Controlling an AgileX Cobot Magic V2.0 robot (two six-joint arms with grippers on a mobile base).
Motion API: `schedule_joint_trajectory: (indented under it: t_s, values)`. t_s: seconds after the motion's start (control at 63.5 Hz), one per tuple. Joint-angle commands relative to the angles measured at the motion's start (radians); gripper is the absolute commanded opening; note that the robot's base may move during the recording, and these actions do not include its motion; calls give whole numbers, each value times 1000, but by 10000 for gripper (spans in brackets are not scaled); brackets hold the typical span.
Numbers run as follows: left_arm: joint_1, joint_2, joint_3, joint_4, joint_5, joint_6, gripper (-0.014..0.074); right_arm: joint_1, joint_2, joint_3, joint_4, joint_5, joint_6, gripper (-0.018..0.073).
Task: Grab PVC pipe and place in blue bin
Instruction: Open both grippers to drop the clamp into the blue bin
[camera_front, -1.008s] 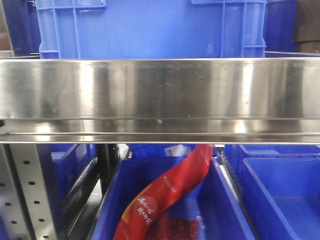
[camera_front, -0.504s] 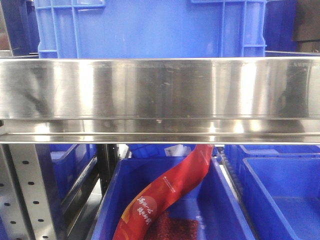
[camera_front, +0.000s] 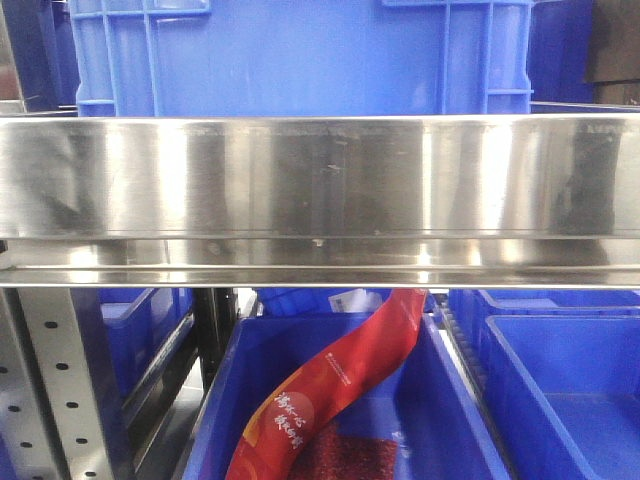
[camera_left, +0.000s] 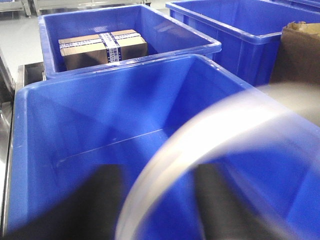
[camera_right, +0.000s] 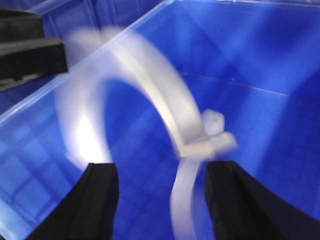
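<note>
The PVC pipe (camera_right: 165, 95), a white curved strip with a flat tab, shows heavily blurred over the inside of the blue bin (camera_right: 260, 45). My right gripper (camera_right: 162, 200) is open, its black fingers (camera_right: 100, 200) wide apart. The strip's lower end runs between them without touching either one. In the left wrist view the same white arc of pipe (camera_left: 200, 135) sweeps across the front, blurred, above the empty blue bin (camera_left: 115, 67). My left gripper (camera_left: 157, 210) is open too, with the arc passing between its dark fingers (camera_left: 95, 205). Neither gripper appears in the front view.
A second blue bin (camera_left: 50, 30) behind holds a taped cardboard box (camera_left: 102, 47). Another bin (camera_left: 240, 30) and a brown bag (camera_left: 300, 55) stand at the right. The front view shows a steel shelf rail (camera_front: 320, 190), a blue crate (camera_front: 300, 60) above and a red packet (camera_front: 330, 385) in a lower bin.
In the front view only the reflections on the steel rail shift slightly. Nothing else there has moved.
</note>
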Motion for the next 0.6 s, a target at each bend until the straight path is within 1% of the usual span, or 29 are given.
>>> schedule_joint_trajectory:
  t_s: [0.0, 0.079, 0.126, 0.189, 0.205, 0.268, 0.331, 0.378, 0.488, 0.583]
  values:
    - [-6, -8, -11, -3, -13, -2, 360, 2, -6, -7, 4, -11, -7, 286]
    - [-6, -8, -11, -8, -6, -2, 343, 2, -8, -7, 5, -9, -7, 286]
    - [-6, -15, -11, -15, 9, -2, 312, 2, -15, -7, 5, -7, -7, 281]
    - [-6, -27, -11, -26, 26, -2, 205, 2, -29, -7, 5, -2, -7, 234]
    - [-6, -29, -11, -29, 33, -2, 164, 2, -32, -7, 5, 1, -7, 218]
    - [-6, -37, -11, -29, 40, -2, 17, 2, -39, -7, 5, 12, -7, 126]
    - [-6, -37, -11, -29, 40, -2, -111, 2, -41, -7, 5, 18, -7, 25]
    - [-6, -35, -11, -29, 42, -2, -111, 0, -36, -7, 5, 18, -7, -51]
    - [-6, -40, -6, -38, 53, -2, -111, -18, -19, -7, 3, 25, -7, -169]
    - [-6, -77, -6, -38, 95, -2, -111, -43, -40, -7, 3, 71, -7, -167]
